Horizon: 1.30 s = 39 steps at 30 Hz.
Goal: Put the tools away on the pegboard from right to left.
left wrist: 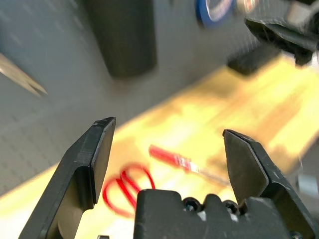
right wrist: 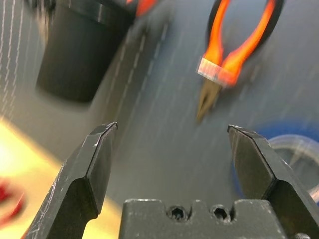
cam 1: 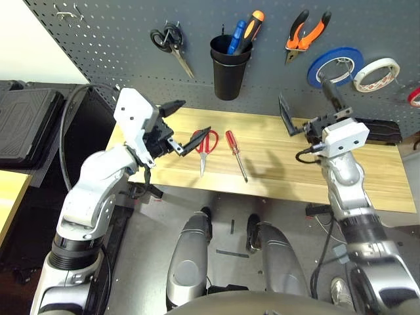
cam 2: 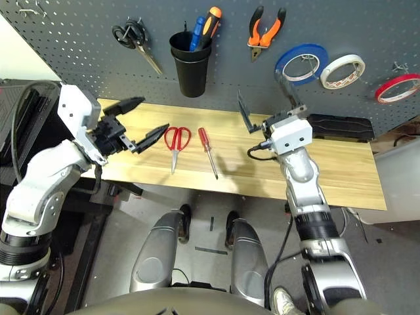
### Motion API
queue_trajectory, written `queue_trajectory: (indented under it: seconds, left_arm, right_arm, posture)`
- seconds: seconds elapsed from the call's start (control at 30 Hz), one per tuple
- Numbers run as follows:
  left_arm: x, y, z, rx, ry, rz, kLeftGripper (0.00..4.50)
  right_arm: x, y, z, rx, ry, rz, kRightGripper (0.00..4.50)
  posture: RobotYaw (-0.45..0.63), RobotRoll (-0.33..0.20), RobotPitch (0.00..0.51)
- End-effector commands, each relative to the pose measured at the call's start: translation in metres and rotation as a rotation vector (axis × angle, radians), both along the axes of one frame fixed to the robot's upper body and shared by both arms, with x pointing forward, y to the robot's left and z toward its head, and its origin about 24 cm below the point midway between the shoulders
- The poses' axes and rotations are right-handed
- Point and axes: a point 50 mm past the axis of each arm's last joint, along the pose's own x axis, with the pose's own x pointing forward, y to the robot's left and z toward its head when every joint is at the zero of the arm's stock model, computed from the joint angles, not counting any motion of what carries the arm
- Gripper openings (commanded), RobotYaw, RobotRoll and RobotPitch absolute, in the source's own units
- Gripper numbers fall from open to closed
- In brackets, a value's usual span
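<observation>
One vacant metal hook (cam 1: 67,13) at far left of the dark pegboard (cam 1: 118,49), followed by one pair of black-handled scissors (cam 1: 174,41), hung up. Below, over the wooden surface (cam 1: 289,164), left fingers (cam 1: 196,141) spread wide and empty, near one pair of red-handled scissors (cam 1: 205,143), lying flat; best left for last, probably for the vacant hook. Next, one black cup (cam 1: 228,79) with two handles on show, one blue (cam 1: 236,38), one orange and black (cam 1: 254,25).

Below the cup, one slim red-handled screwdriver (cam 1: 232,143), on the surface just beside the red pair: likely the next to stow. For a clean pickup, fingers square across the handle, clear of the scissors' loops; then a firm close, a straight lift, a turn to tip-down over the cup and a release only once inside the rim.

Farther right, one pair of orange-and-black pliers (cam 1: 308,41), already hung; right fingers (cam 1: 287,117) wide apart, gripping nothing, in front of the pegboard. Beyond, three tape rings on the pegboard: one blue (cam 1: 315,69), one white (cam 1: 359,79), one thin red (cam 1: 412,96), at far right.
</observation>
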Motion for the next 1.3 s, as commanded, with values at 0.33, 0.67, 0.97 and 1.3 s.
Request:
queue_trajectory:
  seconds: [0.33,0.67,0.97,1.3]
  left_arm:
    - [0.019,-0.017,-0.053,0.022,0.265,0.215,4.50]
    - [0.058,-0.059,-0.070,-0.055,0.307,0.340,4.50]
    - [0.071,-0.090,-0.088,-0.123,0.418,0.423,4.50]
    - [0.079,-0.121,-0.095,-0.157,0.505,0.396,4.50]
  right_arm:
    - [-0.009,-0.024,-0.044,-0.156,0.488,-0.052,4.46]
    - [-0.015,-0.045,-0.075,-0.212,0.697,-0.068,4.46]
    - [-0.024,-0.052,-0.083,-0.231,0.759,-0.055,4.46]
    - [-0.043,-0.048,-0.081,-0.220,0.776,-0.057,4.46]
  posture:
    - [0.27,0.000,0.282]
    - [0.24,0.000,0.312]
    - [0.17,0.000,0.361]
    - [0.09,0.000,0.406]
